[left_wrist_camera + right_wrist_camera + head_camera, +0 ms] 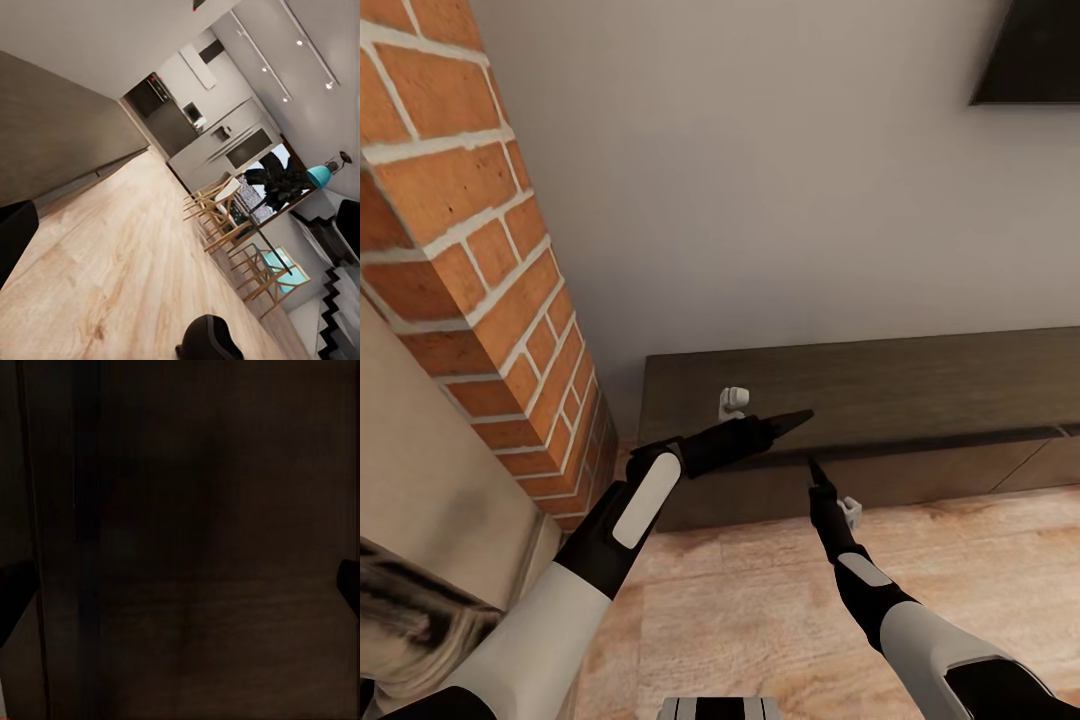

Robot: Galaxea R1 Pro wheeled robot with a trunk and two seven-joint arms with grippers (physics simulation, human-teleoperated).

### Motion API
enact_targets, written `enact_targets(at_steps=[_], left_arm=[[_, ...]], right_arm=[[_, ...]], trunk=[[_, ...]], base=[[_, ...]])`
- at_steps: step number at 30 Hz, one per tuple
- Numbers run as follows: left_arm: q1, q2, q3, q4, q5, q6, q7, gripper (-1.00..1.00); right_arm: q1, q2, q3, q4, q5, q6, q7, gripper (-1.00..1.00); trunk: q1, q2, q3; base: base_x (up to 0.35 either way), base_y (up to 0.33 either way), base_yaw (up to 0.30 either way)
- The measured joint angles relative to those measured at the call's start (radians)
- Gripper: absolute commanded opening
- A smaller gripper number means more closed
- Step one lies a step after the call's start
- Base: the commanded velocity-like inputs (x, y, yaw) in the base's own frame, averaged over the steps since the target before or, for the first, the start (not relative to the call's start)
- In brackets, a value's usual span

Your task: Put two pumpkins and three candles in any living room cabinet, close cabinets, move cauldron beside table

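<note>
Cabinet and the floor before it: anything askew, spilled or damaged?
Nothing stands out. The cabinet sits flush against the wall, fronts shut and top bare; the wood floor looks unmarked. The left gripper is over its top edge, the right one at its front.

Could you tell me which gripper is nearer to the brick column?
Left. The left gripper lies over the long dark-brown wooden cabinet, closer to the red brick column; the right gripper points at the cabinet's front, farther away.
</note>
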Motion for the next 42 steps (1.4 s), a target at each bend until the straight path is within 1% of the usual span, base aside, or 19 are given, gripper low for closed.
enact_targets(at_steps=[10,16,20,42], left_arm=[[0.000,0.000,0.000,0.001,0.000,0.000,-0.002,1.00],[0.000,0.000,-0.001,0.001,0.000,0.000,-0.002,1.00],[0.000,0.000,-0.001,0.001,0.000,0.000,-0.002,1.00],[0.000,0.000,-0.001,0.003,-0.002,-0.001,-0.002,1.00]], right_arm=[[0.000,0.000,0.001,-0.001,0.002,0.002,-0.006,1.00],[0.000,0.001,0.001,0.000,0.001,0.003,0.058,1.00],[0.000,0.001,0.001,0.000,0.000,0.003,0.072,1.00],[0.000,0.001,0.003,0.000,0.000,0.003,0.074,1.00]], trunk=[[0.000,0.000,0.000],[0.000,0.000,0.000],[0.000,0.000,0.000],[0.000,0.000,0.000]], base=[[0.000,0.000,0.000],[0.000,0.000,0.000],[0.000,0.000,0.000],[0.010,0.000,0.000]])
